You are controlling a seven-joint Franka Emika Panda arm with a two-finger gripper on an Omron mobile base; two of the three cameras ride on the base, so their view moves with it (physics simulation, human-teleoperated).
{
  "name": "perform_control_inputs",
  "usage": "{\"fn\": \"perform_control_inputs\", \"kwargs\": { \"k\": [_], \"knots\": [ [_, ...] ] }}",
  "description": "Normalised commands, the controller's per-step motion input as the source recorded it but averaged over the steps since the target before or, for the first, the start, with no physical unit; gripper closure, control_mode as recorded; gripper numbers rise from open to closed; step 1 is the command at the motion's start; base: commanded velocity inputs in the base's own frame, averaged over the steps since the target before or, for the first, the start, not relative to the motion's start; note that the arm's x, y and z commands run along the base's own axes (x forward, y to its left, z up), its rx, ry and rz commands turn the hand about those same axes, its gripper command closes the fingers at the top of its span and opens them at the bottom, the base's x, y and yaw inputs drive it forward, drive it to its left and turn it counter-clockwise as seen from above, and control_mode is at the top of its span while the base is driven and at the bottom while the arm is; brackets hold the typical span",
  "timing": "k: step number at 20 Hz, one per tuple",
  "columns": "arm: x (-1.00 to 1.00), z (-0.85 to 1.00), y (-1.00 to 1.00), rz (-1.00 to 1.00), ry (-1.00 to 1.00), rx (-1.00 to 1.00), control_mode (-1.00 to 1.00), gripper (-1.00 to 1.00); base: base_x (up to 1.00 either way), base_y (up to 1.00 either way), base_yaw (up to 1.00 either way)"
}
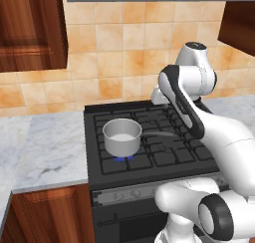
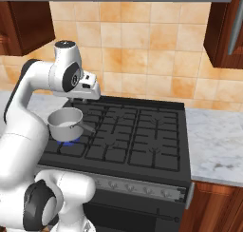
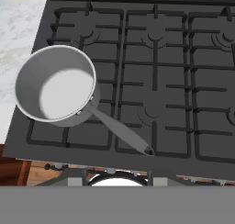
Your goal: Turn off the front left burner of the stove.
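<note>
From the left base view, the front left burner (image 1: 121, 159) glows blue under the saucepan (image 1: 122, 136) on the stove (image 1: 149, 137); its knob strip (image 1: 130, 191) lies below and nearer than my raised hand. From the right, marble counter (image 2: 216, 140) flanks the range. In the hand view, whether my fingers are spread I cannot tell.

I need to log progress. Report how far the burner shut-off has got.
Done: nothing. A blue flame burns under the saucepan on the front left burner, so it is on. In hand: the arm is raised over the stove, looking down at the grates; whether the end effector is open cannot be told. Left: reach down to the knob strip on the stove's front and turn the right knob.
</note>
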Motion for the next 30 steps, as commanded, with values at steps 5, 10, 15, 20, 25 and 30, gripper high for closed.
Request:
{"fn": "perform_control_inputs", "kwargs": {
  "k": [5, 10, 15, 20, 25, 30],
  "knots": [
    [-0.39, -0.21, 0.16, 0.08, -0.01, -0.12, -1.00, -1.00, 0.00, 0.00, 0.00],
    [-0.82, -0.37, 0.50, 0.33, -0.12, -0.23, -1.00, -1.00, 0.00, 0.00, 0.00],
    [-0.66, -0.24, 0.65, 0.39, -0.05, -0.27, -1.00, -1.00, 0.00, 0.00, 0.00],
    [-0.57, -0.27, 0.66, 0.42, 0.00, -0.30, -1.00, -1.00, 0.00, 0.00, 0.00],
    [-0.49, -0.38, 0.70, 0.42, 0.07, -0.35, -1.00, -1.00, 0.00, 0.00, 0.00],
    [-0.07, -0.57, 0.59, 0.42, 0.20, -0.37, -1.00, -1.00, 0.00, 0.00, 0.00]
  ]
}}
